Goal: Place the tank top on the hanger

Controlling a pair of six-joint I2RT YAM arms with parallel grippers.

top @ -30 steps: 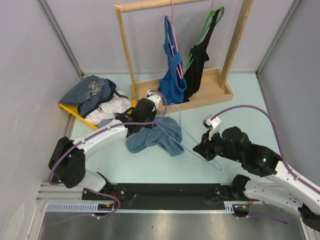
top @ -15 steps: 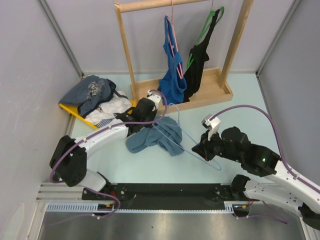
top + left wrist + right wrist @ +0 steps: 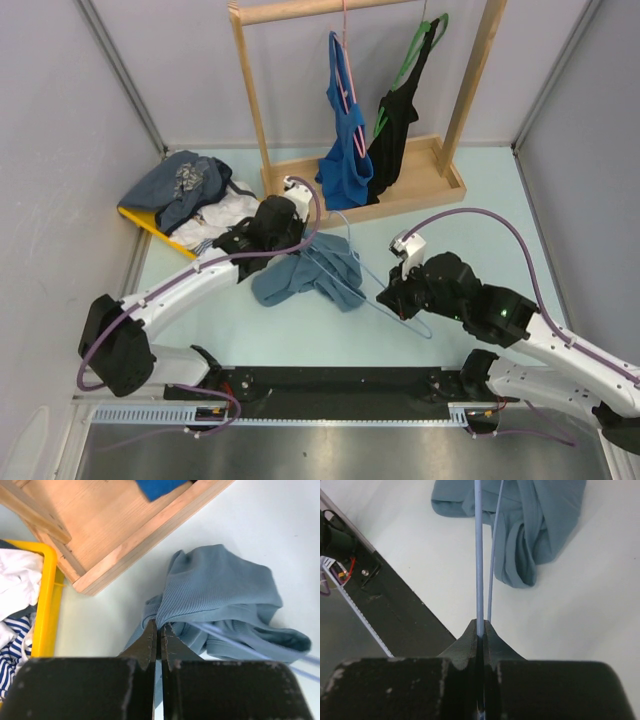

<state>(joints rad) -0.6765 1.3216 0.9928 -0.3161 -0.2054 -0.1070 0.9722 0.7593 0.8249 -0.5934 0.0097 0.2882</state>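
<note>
Left claw (image 3: pixel 159 632) pinching the tank top (image 3: pixel 220 595), right claw (image 3: pixel 481 630) gripping the hanger (image 3: pixel 478 555).
The left claw is clenched on a fold of the tank top, which lies crumpled on the worktop (image 3: pixel 300 330) just ahead of its tips, a yellow bin (image 3: pixel 50 605) of clothes off to its left. From the right claw, clamped tight on the thin wire, the hanger reaches straight ahead across the cloth.

Dusty teal tank top (image 3: pixel 312 272); pale blue hanger (image 3: pixel 478 555); yellow bin (image 3: pixel 47 605).
</note>
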